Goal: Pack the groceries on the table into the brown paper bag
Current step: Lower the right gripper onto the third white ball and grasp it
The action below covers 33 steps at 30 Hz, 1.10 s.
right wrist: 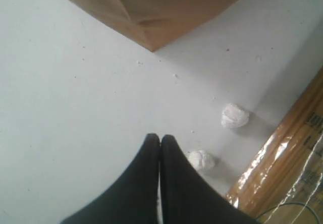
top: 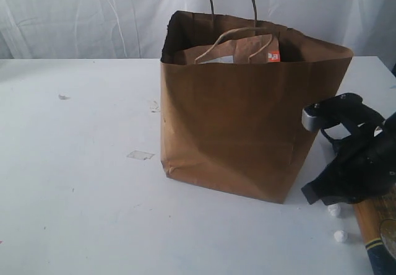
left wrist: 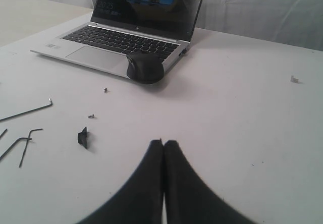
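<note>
The brown paper bag (top: 241, 126) stands upright and open in the middle of the white table (top: 80, 182), its cord handles raised. A brown labelled pouch (top: 265, 44) shows inside its mouth. The long spaghetti packet (top: 373, 222) lies at the table's near right edge and also shows in the right wrist view (right wrist: 285, 163). My right gripper (top: 311, 194) hangs low beside the bag's right corner (right wrist: 151, 17); it is shut (right wrist: 160, 138) and holds nothing. My left gripper (left wrist: 163, 143) is shut and empty over bare tabletop, out of the exterior view.
Two small white paper wads (right wrist: 234, 116) (right wrist: 201, 160) lie between my right gripper and the spaghetti packet. In the left wrist view an open laptop (left wrist: 126, 32), a black mouse (left wrist: 145, 66), hex keys (left wrist: 25, 114) and a small black piece (left wrist: 83, 137) lie on the table.
</note>
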{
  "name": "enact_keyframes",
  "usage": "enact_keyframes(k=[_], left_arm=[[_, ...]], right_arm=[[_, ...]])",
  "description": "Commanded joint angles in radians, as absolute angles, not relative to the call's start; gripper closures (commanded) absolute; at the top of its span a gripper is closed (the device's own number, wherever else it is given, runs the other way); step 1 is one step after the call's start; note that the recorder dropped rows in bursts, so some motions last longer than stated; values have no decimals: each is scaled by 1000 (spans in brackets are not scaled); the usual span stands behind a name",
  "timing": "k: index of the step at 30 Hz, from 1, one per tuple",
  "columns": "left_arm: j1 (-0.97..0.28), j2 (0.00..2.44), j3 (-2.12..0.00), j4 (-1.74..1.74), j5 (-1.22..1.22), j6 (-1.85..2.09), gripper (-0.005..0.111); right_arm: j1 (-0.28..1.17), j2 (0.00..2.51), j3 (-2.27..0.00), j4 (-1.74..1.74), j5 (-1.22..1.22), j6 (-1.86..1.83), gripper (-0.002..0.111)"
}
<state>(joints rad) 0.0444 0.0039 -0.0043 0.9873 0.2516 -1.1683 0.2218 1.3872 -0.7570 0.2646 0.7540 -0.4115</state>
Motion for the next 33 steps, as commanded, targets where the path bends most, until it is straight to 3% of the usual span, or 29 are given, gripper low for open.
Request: enact_keyframes(k=[1, 7, 10, 33], left_arm=[[38, 0, 0, 1003, 253, -1170, 107], [38, 0, 0, 1003, 253, -1170, 107], [38, 0, 0, 1003, 253, -1170, 107], [38, 0, 0, 1003, 253, -1170, 107]], right_arm=[[228, 1419, -755, 236, 723, -423, 100], [228, 1459, -755, 78, 686, -281, 79], [228, 1488, -755, 74, 627, -261, 74], [228, 1598, -711, -78, 511, -75, 72]])
